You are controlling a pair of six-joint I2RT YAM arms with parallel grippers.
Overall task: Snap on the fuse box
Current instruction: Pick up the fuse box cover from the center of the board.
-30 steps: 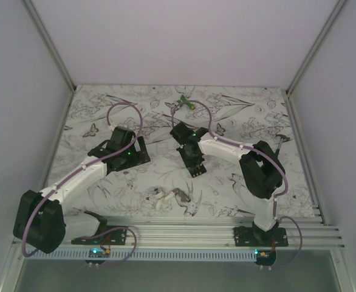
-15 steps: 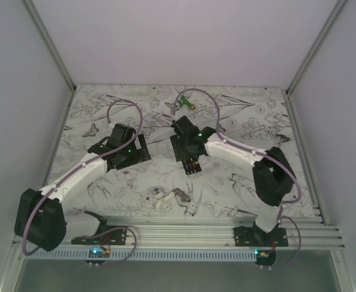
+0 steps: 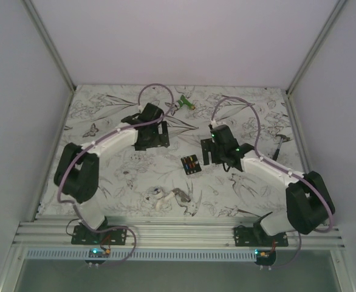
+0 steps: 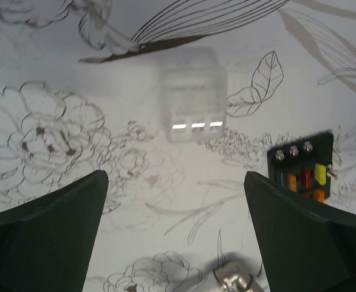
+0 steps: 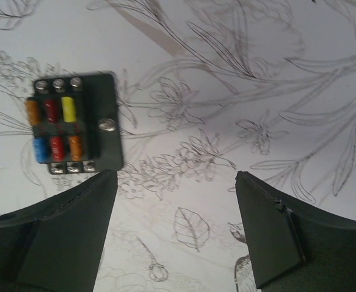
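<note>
From my end, the fuse box (image 3: 190, 164) sat flat on the surface (image 3: 105, 182), roughly mid-way across and clear of both arms. The right gripper (image 3: 212, 152) hung just to its right. The left gripper (image 3: 152, 135) was further off, to its left and behind it. In the left wrist view a separate boxy piece (image 4: 193, 97) lay left of the box, not touching. A small plastic piece (image 3: 186, 103) lay near the far edge. A clump of small parts (image 3: 173, 198) lay in front of the box, toward the bases.
</note>
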